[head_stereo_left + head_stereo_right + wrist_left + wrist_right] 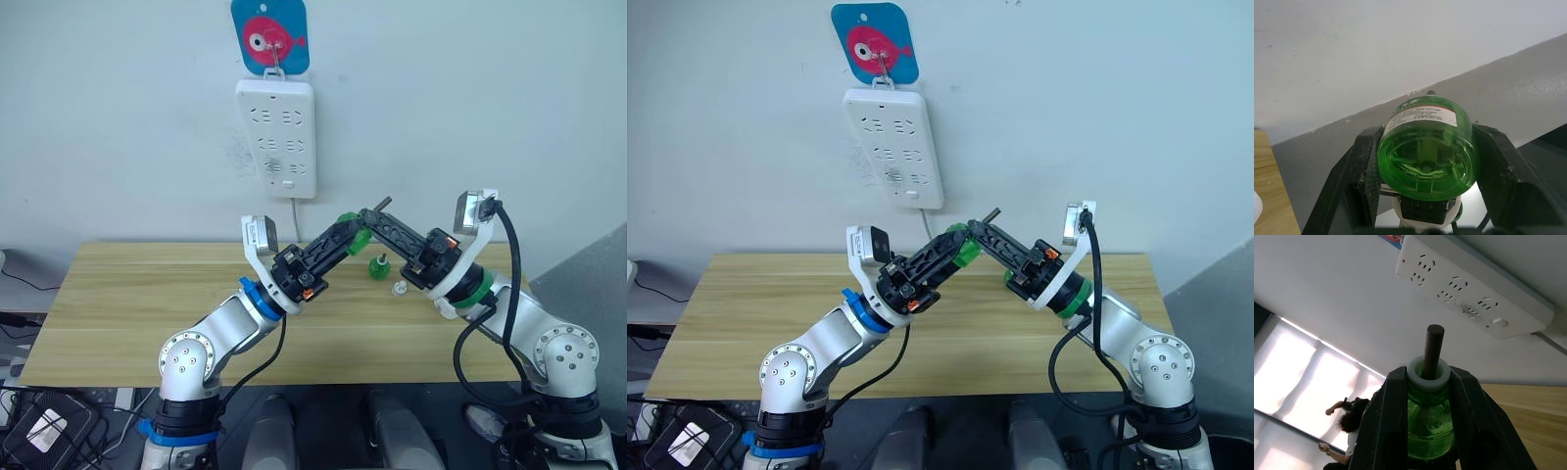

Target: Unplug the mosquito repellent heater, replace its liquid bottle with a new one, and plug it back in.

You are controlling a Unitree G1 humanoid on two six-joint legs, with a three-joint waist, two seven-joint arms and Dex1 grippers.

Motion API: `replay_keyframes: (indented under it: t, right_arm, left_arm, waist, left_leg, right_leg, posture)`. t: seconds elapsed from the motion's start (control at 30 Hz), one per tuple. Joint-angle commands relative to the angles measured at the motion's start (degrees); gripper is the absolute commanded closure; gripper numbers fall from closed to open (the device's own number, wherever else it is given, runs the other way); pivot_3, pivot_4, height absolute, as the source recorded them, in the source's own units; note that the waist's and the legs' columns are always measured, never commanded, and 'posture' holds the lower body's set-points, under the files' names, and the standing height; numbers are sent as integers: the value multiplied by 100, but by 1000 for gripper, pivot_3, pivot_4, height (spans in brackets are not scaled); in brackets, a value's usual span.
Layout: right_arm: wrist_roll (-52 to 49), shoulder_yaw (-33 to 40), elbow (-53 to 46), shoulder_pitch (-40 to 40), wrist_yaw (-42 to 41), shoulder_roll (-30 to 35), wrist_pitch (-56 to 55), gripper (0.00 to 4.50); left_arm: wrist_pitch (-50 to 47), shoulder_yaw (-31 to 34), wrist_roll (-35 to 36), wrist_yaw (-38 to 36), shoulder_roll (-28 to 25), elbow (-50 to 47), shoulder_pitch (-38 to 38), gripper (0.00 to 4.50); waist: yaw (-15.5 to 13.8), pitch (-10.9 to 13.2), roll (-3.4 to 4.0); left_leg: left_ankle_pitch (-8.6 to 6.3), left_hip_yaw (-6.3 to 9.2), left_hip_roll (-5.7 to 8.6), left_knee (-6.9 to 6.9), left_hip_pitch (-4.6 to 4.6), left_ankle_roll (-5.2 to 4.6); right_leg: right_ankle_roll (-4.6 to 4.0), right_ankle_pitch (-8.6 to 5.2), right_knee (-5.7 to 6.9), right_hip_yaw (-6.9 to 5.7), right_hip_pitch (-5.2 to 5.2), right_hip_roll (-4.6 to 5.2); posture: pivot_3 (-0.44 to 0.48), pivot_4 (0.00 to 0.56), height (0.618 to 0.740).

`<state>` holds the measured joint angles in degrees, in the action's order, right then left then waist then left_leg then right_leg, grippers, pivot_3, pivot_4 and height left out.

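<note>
A translucent green bottle (353, 232) with a white collar and a bare dark wick stem (383, 204) hangs above the back of the table, below the power strip. Both grippers grip it. My left gripper (1425, 164) is shut on its body, with the base facing that wrist camera. My right gripper (1428, 404) is shut around the bottle (1430, 423) at its neck, just under the collar. A second small green bottle (378, 266) stands on the table under them, with a small white cap (399, 288) beside it. I cannot tell which bottle is the new one. The heater is on the table.
A long white power strip (276, 137) hangs on the wall, its cord dropping behind the wooden table (147, 294). A blue fish sign (269, 37) hangs above it. A person (1349, 428) shows far off in the right wrist view.
</note>
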<state>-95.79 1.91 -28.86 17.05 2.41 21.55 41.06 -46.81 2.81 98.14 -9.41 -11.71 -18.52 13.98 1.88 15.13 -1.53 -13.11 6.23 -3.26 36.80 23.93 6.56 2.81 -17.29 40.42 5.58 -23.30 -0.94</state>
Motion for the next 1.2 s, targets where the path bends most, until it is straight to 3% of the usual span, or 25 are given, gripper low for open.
replay_keyframes:
  t: [0.03, 0.3, 0.5, 0.63, 0.73, 0.83, 0.9, 0.97, 1.07, 1.2]
  right_arm:
    - [-40, 78, -155, 44, -55, 6, -67, 3708]
    - [-246, 84, -154, 13, 11, 20, -43, 3708]
    - [-341, 555, 65, -46, -111, 397, -49, 1672]
    - [-413, 808, 166, -92, -287, 703, 27, 20]
    - [21, 1067, 271, -162, -381, 970, -45, 0]
    - [996, 1254, 426, -334, -651, 1649, 66, 0]
    - [1901, 1177, 523, -487, -830, 2273, 172, 0]
    - [2671, 991, 494, -614, -1137, 2810, 244, 0]
    - [3267, 659, 506, -646, -1387, 3284, 620, 0]
    - [4262, -451, 580, -435, -1791, 3960, 1476, 0]
  left_arm:
    - [52, 32, 123, -54, 9, -224, -4, 2146]
    - [-9, 0, 40, -212, -46, -249, -26, 2146]
    - [-23, 26, 59, -343, -108, -192, 7, 2146]
    - [-43, -1, 82, -399, -132, -195, -46, 2146]
    - [-36, -17, -147, -437, -213, -295, -71, 2146]
    - [-29, -200, -1189, -898, -628, -572, 69, 2146]
    - [404, -738, -2725, -1633, -1174, -865, 192, 2146]
    - [1260, -1391, -4353, -2505, -1710, -976, 170, 2147]
    - [3012, -1985, -6209, -3575, -2131, -586, -47, 2147]
    - [5212, -2147, -7505, -4846, -2408, 548, -376, 2147]
  waist:
    - [0, 0, 0]
    - [0, 0, 0]
    - [0, 0, 0]
    - [1, 1, 1]
    - [0, 1, 0]
    - [-5, 5, 2]
    - [-22, 12, 13]
    - [-24, 30, 37]
    - [9, 36, 48]
    - [25, 67, 72]
  left_leg:
    - [0, 0, 0, 0, 0, 0]
    - [0, 0, 0, -1, 0, 0]
    - [0, 0, 0, -1, 2, -1]
    - [-1, -1, 0, -4, 1, -2]
    - [-1, -2, 0, -7, 1, -3]
    - [-1, -3, 2, -8, 1, -3]
    - [-2, -5, 3, -10, 2, -3]
    - [-2, -9, 4, -15, 2, -3]
    - [-2, -33, 3, -42, -6, -3]
    - [-1, -43, -11, -77, -13, -6]
  right_leg:
    - [0, 0, 0, 0, 0, 0]
    - [0, 0, -1, 0, 0, 0]
    - [0, 0, -5, 0, 0, 0]
    - [0, 0, -7, 1, 0, 0]
    - [0, 0, -9, 2, 0, 0]
    - [1, 0, -15, 3, 1, -1]
    - [2, -1, -25, 5, 2, -1]
    - [3, -1, -46, 10, 6, -1]
    - [4, 0, -70, 31, 5, 1]
    - [-2, -1, -91, 33, 1, -3]
  posture:
    - [1, 199, 740]
    - [-1, 200, 740]
    - [-10, 217, 740]
    - [-10, 223, 740]
    - [-5, 232, 740]
    - [-6, 249, 740]
    - [-10, 265, 740]
    - [-19, 278, 740]
    - [-34, 296, 740]
    - [-41, 316, 740]
